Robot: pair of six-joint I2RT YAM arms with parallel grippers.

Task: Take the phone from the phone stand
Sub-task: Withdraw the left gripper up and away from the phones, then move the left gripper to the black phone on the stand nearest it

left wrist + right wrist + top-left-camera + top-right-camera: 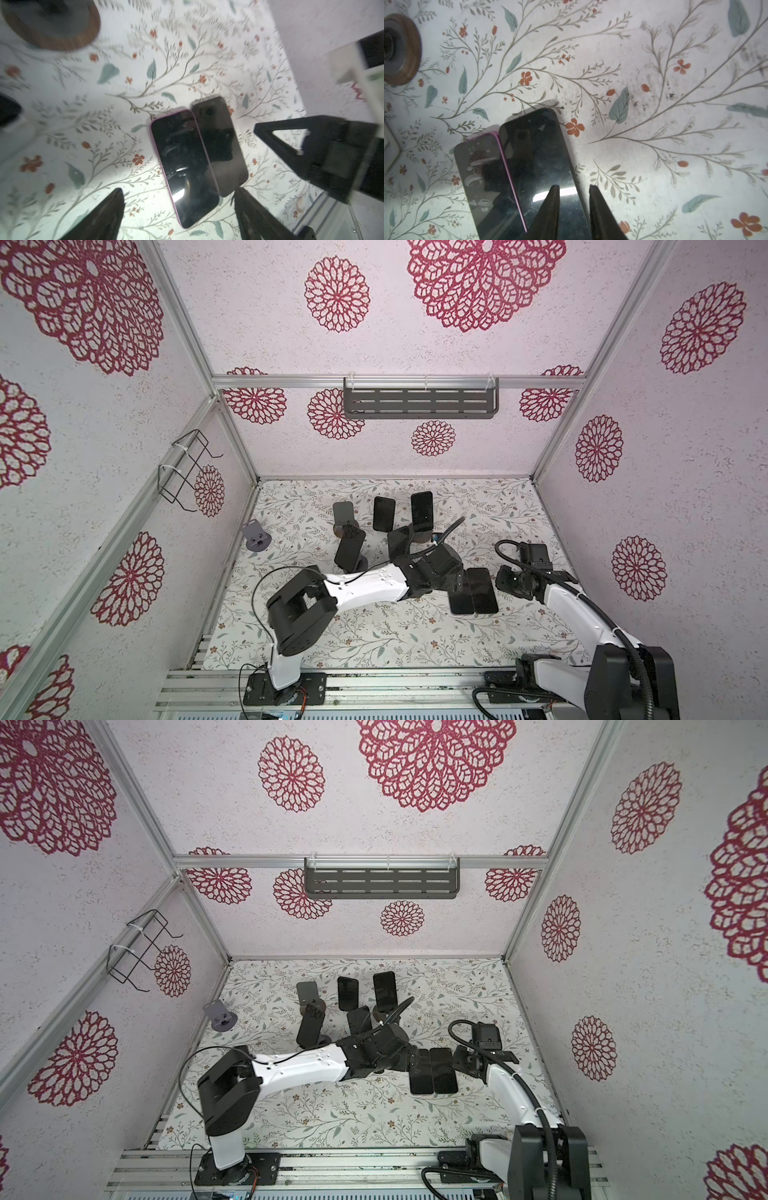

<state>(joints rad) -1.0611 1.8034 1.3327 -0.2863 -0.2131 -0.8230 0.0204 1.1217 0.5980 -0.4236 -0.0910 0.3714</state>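
Left jaws gape wide above the pink-edged phone; right jaws, slightly apart, hover over the black phone touching its right side, on the bench.

Place: robot test cell, laboratory kind. Evidence:
- silver aluminium-profile frame
- white panel walls papered with crimson lace medallions
- floral-printed white table sheet
- slotted grey metal shelf, zip-tied to that frame
- black wire rack
- my white-and-black left arm and right arm, bolted to a ribbed aluminium base rail
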